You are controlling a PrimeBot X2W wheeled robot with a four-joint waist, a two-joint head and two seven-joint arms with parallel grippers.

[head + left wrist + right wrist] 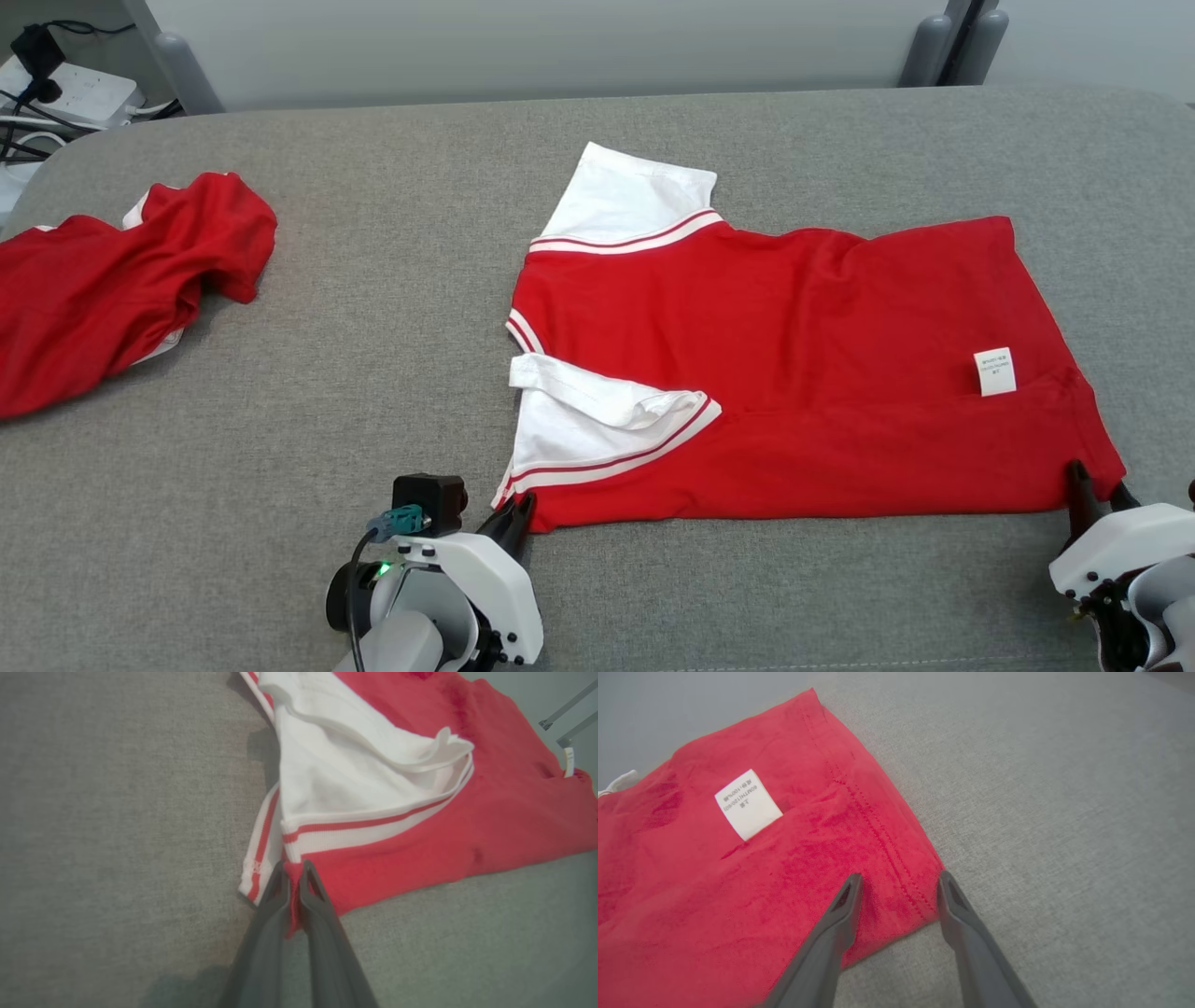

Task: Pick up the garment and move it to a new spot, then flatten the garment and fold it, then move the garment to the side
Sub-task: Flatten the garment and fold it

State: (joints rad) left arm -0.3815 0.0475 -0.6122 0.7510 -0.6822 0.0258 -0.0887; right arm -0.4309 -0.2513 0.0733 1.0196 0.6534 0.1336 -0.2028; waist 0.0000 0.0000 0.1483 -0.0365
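On the grey, felt-like worktop (373,392), the red garment (794,373) lay spread out right of centre, sleeves toward the robot's left and hem toward its right. The step in hand looked like the flattening. At the near edge, the left gripper (293,868) had its jaws clamped together on the garment's corner just below the striped sleeve band. The right gripper (900,879) had its jaws apart, straddling the near hem corner with nothing pinched yet.

The next move probably called for the right jaws to close on that stitched hem. Both arms could then pull the near edge toward the robot to flatten it, then let go.

The cloth looked soft, knitted and limp. The near white sleeve (597,420) was rumpled and doubled over. A small white care label (994,371) stood up near the hem. A second red garment (112,280) lay crumpled well apart at the left.
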